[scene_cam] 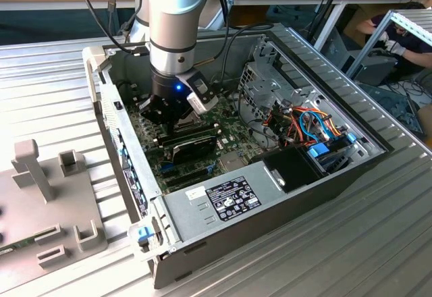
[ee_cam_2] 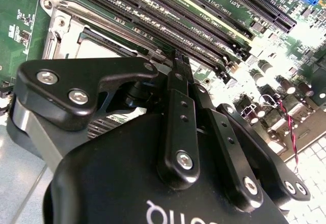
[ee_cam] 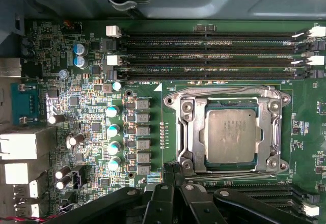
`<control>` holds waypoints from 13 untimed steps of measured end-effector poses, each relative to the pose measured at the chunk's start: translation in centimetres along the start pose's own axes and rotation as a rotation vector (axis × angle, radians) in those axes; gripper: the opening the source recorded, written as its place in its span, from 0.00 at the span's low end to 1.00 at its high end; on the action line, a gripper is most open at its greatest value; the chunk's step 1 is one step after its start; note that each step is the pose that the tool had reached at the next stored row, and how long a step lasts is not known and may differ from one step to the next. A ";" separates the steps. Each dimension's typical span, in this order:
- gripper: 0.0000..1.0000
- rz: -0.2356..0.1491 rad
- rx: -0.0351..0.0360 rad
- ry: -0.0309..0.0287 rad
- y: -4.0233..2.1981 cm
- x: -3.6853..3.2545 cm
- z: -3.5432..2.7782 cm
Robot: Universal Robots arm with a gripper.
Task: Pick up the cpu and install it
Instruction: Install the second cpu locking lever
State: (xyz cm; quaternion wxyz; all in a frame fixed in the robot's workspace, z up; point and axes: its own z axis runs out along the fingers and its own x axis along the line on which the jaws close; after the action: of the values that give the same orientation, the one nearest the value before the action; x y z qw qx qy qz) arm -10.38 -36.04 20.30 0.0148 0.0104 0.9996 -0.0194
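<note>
The cpu (ee_cam: 232, 135), a small square chip with a dull silvery top, lies flat in the socket on the green motherboard (ee_cam: 86, 112), inside the metal socket frame (ee_cam: 183, 127). In the first wrist view my gripper (ee_cam: 172, 169) hangs just beside the frame's edge, apart from the chip. In the second wrist view the gripper (ee_cam_2: 178, 60) has its black fingers (ee_cam_2: 179, 107) pressed together with nothing between them, above the board next to the socket frame (ee_cam_2: 53, 28). In the exterior view the gripper (scene_cam: 173, 123) reaches down into the open computer case (scene_cam: 283, 196).
Rows of long memory slots (ee_cam: 209, 46) run beside the socket. A power supply (scene_cam: 223, 199), a black box and a drive cage with coloured cables (scene_cam: 314, 125) fill the case's right side. A grey fixture (scene_cam: 40, 196) stands at the exterior view's left. A person's hand (scene_cam: 398, 44) is far back right.
</note>
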 end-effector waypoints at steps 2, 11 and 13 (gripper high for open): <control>0.11 0.000 -0.0007 -0.0001 0.00 0.01 0.00; 0.11 0.000 -0.0016 -0.0005 -0.01 0.14 0.00; 0.11 0.000 -0.0013 -0.0005 -0.02 0.14 0.00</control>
State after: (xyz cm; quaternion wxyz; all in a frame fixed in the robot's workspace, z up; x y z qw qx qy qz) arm -10.52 -36.06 20.30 0.0150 0.0104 0.9997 -0.0188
